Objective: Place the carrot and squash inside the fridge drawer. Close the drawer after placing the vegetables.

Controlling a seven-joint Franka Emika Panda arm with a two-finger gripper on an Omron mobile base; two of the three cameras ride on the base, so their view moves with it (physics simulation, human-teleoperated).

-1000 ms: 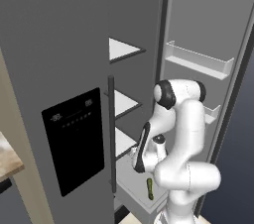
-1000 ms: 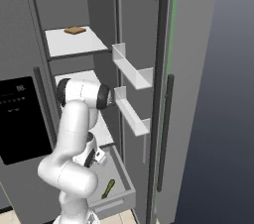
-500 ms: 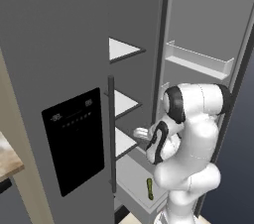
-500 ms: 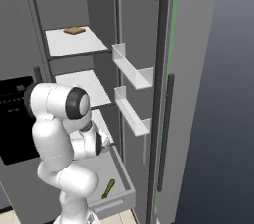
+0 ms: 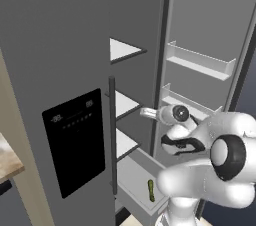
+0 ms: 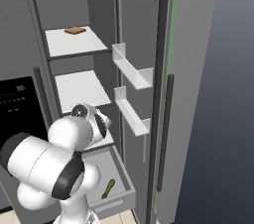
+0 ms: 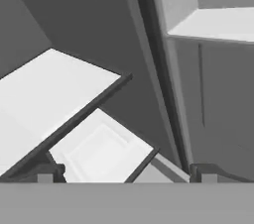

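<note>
The squash [image 5: 151, 190] is lying inside the drawer [image 5: 131, 182], a small dark green vegetable with yellowish mottling, resting on the drawer's pale floor toward its front right corner; in the right base view the squash [image 6: 108, 189] is sitting near the drawer's [image 6: 126, 178] right wall, angled toward the front panel. The drawer is standing pulled out at the bottom of the fridge [image 5: 60, 70], below the white shelves [image 6: 79, 89]. The carrot cannot be made out in these pictures. The right-hand fridge door [image 5: 210, 45] is hanging wide open, with two pale door bins [image 5: 200, 62] fixed to its inner face, one above the other. The left-hand door is staying closed in front, showing a black dispenser panel [image 5: 75, 140] and a long dark handle [image 5: 112, 135]. On the top shelf, in the right base view, a small flat brown item [image 6: 75, 30] is lying toward the back. The white arm [image 5: 215, 165] is bending above the open drawer, its hand raised around the height of the middle shelf. The gripper [image 7: 126, 171] is pointing into the fridge, its jaws spread wide with nothing between them; past the tips, the hand view is taking in a white shelf edge and a pale tray-like recess beneath it. A corner of a light wooden counter [image 5: 7, 162] is showing at the far left.
</note>
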